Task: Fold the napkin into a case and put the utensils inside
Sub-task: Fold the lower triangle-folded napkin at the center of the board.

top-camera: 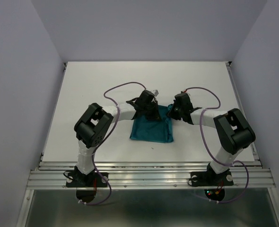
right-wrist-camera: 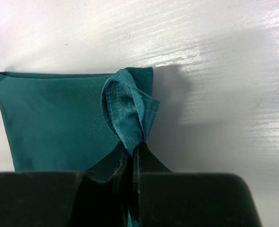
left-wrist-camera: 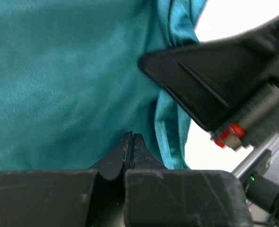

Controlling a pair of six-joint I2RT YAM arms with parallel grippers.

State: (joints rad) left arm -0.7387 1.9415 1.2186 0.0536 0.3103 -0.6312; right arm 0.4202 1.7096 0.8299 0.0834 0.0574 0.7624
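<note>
The left arm [top-camera: 89, 127] rose from its base, bent at the elbow and reached forward and to the right. The right arm [top-camera: 231, 130] mirrored it, bent at the elbow and reaching forward and to the left. Both wrists pointed down near the middle, with the two grippers close together but apart. The left gripper [left-wrist-camera: 131, 137] had its fingers pressed tip to tip. The right gripper [right-wrist-camera: 132, 152] was clamped on a raised fold of the napkin [right-wrist-camera: 59, 123].
</note>
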